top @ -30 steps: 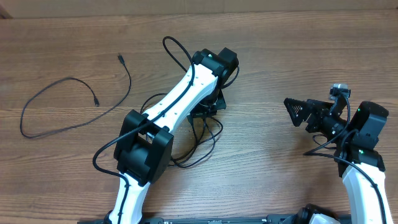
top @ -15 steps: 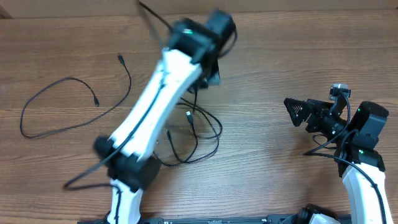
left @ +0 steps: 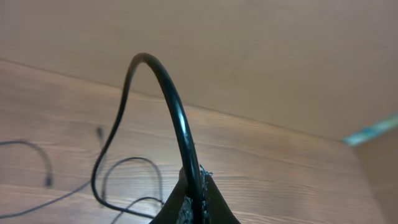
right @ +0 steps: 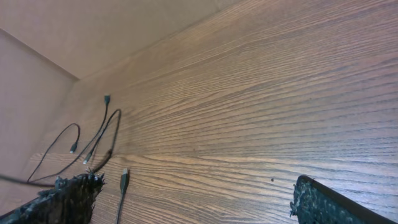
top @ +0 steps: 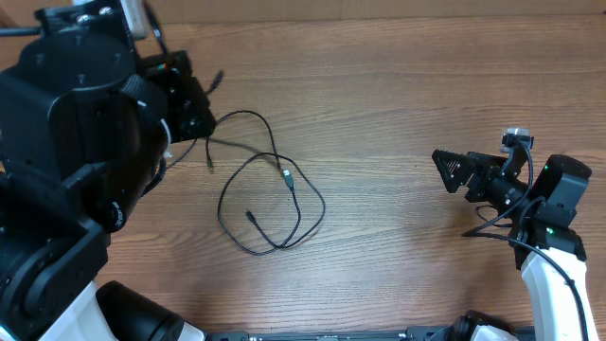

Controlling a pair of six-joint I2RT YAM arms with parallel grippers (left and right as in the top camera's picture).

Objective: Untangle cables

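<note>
Two robot arms at one wooden table (top: 398, 85). The left gripper (left: 194, 202) pinches one thin black cable (left: 177, 106), arching upward. Loose loops (top: 275, 204) lie mid-table, cable count unclear. The right gripper (top: 443, 170) gapes wide, empty, well apart.

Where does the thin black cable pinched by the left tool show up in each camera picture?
Overhead: the cable starts upper left and loops toward the middle.
Left wrist: it arches up from the left tool at bottom centre.
Right wrist: thin cables lie far left; which is the held one, I cannot tell.
Shared landmark: the wood-grain table.
</note>
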